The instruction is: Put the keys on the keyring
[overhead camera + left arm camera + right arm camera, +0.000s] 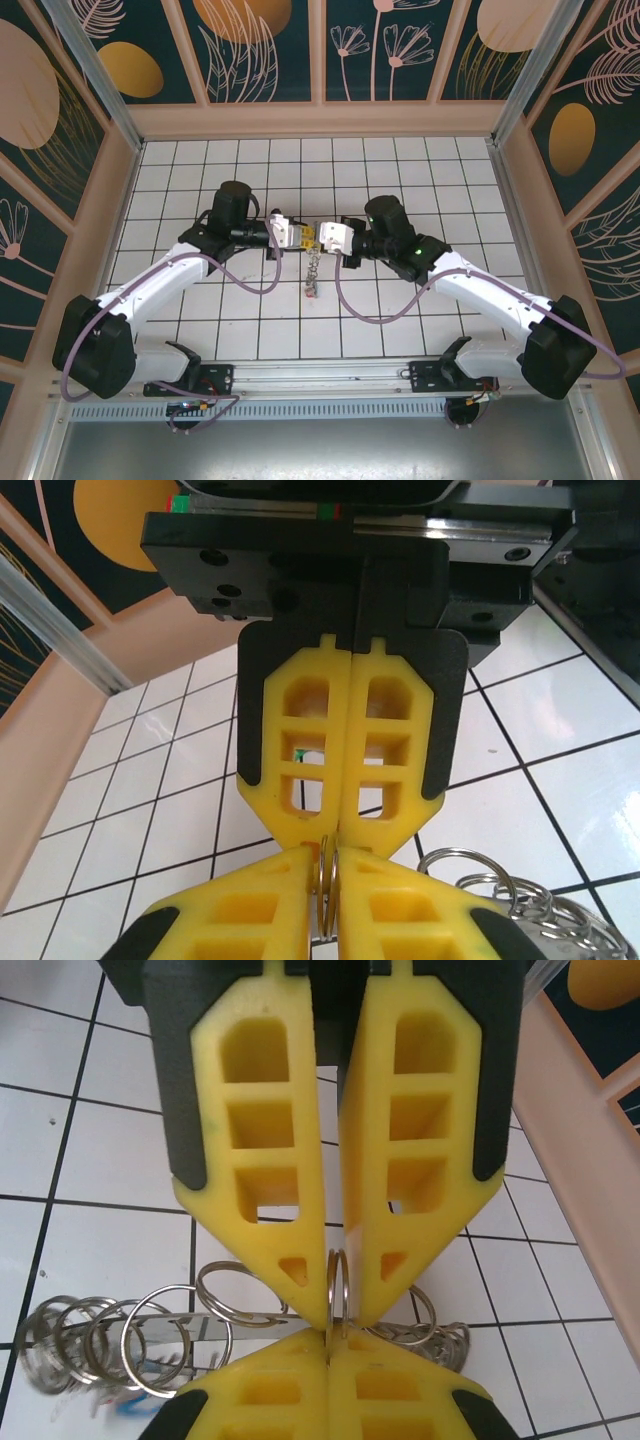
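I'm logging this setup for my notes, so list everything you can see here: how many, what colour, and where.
keyring: one, silvery linked rings, mid-table, top ring pinched between both grippers, the rest trailing toward the arms' bases
key: one certain, red head, at the keyring's trailing end; any others too blurred to tell
table: one, white tiles with dark grid lines, under the arms
walls: dark teal panels with gold and pink plant prints, around the table
cables: two, purple, looping off the arms
left gripper: one, yellow fingers, shut on the keyring
right gripper: one, yellow fingers, shut on the keyring
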Robot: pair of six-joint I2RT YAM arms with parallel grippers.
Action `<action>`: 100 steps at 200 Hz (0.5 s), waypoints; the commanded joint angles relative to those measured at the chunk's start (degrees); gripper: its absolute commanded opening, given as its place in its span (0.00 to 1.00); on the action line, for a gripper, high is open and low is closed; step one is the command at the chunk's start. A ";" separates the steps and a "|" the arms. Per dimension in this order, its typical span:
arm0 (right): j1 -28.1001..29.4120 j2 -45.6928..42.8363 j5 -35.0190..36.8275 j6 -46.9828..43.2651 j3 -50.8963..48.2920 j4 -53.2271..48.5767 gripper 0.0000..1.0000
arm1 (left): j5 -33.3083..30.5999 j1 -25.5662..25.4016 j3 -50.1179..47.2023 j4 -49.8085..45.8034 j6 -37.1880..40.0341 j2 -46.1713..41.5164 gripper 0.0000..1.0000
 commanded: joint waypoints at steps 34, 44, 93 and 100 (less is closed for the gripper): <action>-0.66 -1.33 -4.46 1.69 0.31 5.61 0.00 | -3.50 -0.12 1.13 -4.14 2.53 -0.33 0.00; -0.66 -1.33 -4.46 1.80 0.18 5.70 0.00 | -2.81 -0.12 1.20 -4.06 2.59 -0.51 0.00; -4.46 -5.47 -11.86 8.09 -5.62 14.90 0.07 | 0.06 -0.07 -6.01 19.25 -12.75 -4.64 0.00; -5.60 -6.38 -13.77 9.71 -7.04 17.01 0.10 | 1.36 -0.08 -6.31 22.36 -15.08 -4.75 0.00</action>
